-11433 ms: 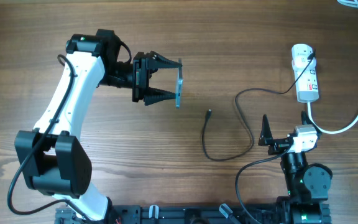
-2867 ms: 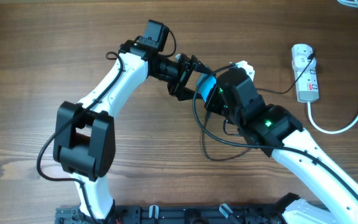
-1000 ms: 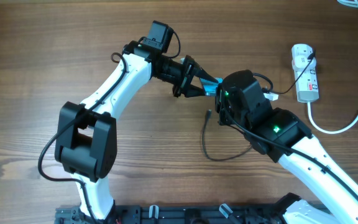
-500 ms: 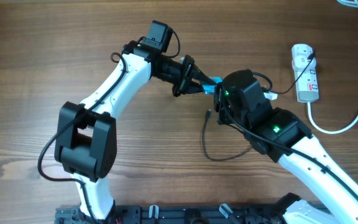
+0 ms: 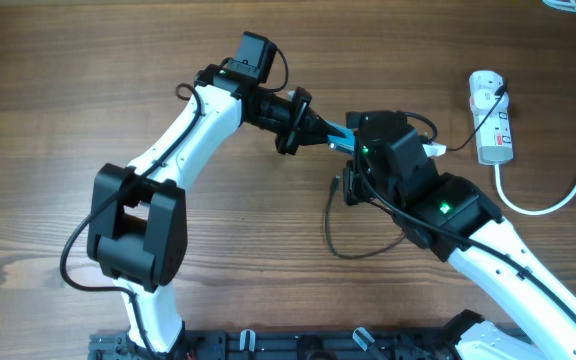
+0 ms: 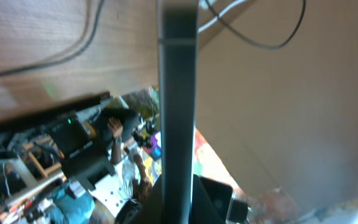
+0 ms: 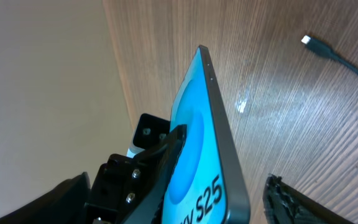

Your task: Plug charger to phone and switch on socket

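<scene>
The left gripper is clenched on the phone and holds it on edge in the centre of the overhead frame. The right gripper is released, with one finger on each side of the phone, apart from it. The charger lies curled on the table just below, and the socket lies at the upper right.

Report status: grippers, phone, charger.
Left gripper shut on phone. Right gripper open around it. Charger plug loose on table, not connected.
</scene>
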You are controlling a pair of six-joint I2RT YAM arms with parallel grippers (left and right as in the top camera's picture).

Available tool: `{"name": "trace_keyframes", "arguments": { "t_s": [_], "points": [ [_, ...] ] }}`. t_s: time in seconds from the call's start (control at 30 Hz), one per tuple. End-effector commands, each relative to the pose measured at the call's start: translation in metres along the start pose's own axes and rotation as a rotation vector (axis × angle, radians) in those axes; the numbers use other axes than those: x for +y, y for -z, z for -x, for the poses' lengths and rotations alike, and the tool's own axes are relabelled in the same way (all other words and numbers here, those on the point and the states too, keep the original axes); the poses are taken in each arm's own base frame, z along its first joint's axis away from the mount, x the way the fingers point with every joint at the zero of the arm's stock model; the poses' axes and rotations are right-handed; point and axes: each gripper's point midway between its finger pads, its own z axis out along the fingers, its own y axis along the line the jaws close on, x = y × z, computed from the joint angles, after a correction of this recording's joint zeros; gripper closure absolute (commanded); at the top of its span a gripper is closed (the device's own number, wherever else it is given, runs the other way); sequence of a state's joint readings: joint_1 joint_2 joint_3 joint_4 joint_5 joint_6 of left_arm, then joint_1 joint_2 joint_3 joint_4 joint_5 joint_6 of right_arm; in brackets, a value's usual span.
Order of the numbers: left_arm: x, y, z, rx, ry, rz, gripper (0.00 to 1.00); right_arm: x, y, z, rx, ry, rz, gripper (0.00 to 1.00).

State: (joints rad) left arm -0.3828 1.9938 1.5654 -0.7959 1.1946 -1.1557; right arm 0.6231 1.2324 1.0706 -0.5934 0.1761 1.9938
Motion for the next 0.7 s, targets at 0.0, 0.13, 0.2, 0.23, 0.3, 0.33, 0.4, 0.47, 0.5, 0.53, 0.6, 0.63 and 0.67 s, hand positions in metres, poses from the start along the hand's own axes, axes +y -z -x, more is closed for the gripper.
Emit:
{"name": "trace_keyframes", "arguments": {
  "t_s": [0.0,0.13,0.2,0.23,0.3,0.33,0.4,0.47,0.5,0.53,0.6,0.63,0.67],
  "points": [
    [0.002,0.027,0.035,-0.161,-0.059,0.006,0.96,0.017,0.019,0.007,-0.030,0.227,0.062,0.00],
    [0.032,0.065,0.079,-0.388,-0.096,0.128,0.96,0.016,0.027,0.016,-0.040,0.786,0.047,0.00],
    [0.047,0.082,0.091,-0.468,-0.085,0.190,0.96,0.006,0.024,0.015,0.007,0.994,0.004,0.00],
    [0.047,0.089,0.092,-0.478,-0.114,0.196,0.96,-0.004,0.022,0.014,0.042,1.076,-0.030,0.00],
    [0.040,0.101,0.085,-0.501,-0.173,0.186,0.96,-0.019,0.018,0.017,0.071,1.114,-0.097,0.00],
    [0.035,0.109,0.080,-0.533,-0.204,0.186,0.96,-0.025,0.015,0.019,0.076,1.117,-0.123,0.00],
    [0.027,0.132,0.069,-0.656,-0.253,0.215,0.96,-0.036,0.009,0.023,0.086,1.122,-0.185,0.00],
    [0.018,0.162,0.049,-0.818,-0.304,0.246,0.96,-0.048,0.001,0.022,0.118,1.122,-0.234,0.00],
    [0.014,0.189,0.031,-0.956,-0.332,0.273,0.96,-0.053,-0.003,0.020,0.142,1.120,-0.252,0.00],
    [0.013,0.206,0.019,-1.042,-0.344,0.289,0.96,-0.059,-0.007,0.017,0.170,1.118,-0.273,0.00],
    [0.019,0.240,-0.003,-1.214,-0.339,0.339,0.96,-0.067,-0.015,0.010,0.229,1.116,-0.291,0.00],
    [0.026,0.257,-0.013,-1.293,-0.319,0.379,0.96,-0.072,-0.018,0.005,0.266,1.119,-0.300,0.00],
    [0.033,0.265,-0.020,-1.333,-0.302,0.408,0.96,-0.077,-0.021,-0.001,0.315,1.140,-0.305,0.00]
  ]
}}
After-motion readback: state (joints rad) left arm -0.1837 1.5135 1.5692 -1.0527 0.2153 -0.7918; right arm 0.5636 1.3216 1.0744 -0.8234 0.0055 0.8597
